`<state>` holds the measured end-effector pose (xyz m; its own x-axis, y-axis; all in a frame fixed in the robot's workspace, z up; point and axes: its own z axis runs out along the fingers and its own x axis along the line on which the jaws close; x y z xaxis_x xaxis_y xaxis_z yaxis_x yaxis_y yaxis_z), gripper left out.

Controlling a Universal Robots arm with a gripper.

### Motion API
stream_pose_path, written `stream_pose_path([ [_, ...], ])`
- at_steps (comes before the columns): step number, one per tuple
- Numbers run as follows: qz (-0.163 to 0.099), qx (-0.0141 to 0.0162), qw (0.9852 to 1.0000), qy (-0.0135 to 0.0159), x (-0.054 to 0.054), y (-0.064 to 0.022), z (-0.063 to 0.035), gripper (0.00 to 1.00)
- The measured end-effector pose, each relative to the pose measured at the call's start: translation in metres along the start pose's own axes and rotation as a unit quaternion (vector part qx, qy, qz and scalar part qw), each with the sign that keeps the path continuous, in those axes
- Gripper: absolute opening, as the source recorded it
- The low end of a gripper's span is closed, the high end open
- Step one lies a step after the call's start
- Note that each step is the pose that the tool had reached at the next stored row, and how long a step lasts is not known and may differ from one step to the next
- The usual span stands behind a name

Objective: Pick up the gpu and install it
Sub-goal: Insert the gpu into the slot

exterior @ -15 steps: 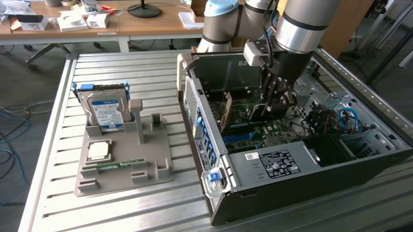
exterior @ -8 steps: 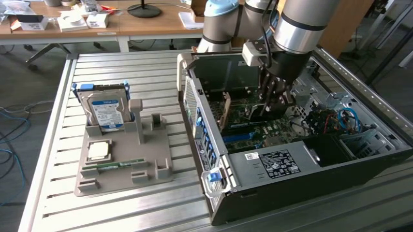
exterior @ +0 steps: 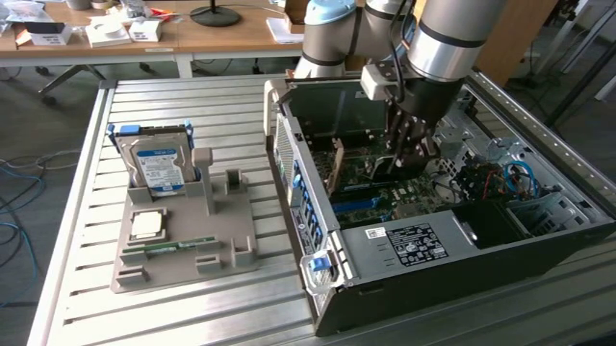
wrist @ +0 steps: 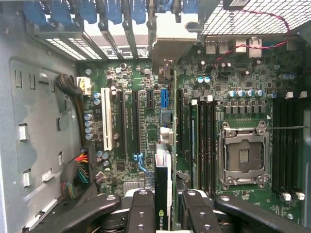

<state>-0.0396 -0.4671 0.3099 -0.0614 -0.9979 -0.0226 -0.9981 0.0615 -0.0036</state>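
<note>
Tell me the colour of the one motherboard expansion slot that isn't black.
White. The long plastic expansion slot shows best in the wrist view.

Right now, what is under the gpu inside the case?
The gpu sits edge-on between the fingers. Past its end show the green motherboard and a blue slot. The board directly beneath the card is covered.

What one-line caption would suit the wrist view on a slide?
The claw grips the graphics card edge-on over the motherboard inside the computer case.
</note>
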Motion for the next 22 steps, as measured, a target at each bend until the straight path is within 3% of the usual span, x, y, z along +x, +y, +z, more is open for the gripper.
stream_pose_path([
  [22,0.0,0.0,1.0,-0.0002,-0.0001,-0.0022,0.0034,0.26],
])
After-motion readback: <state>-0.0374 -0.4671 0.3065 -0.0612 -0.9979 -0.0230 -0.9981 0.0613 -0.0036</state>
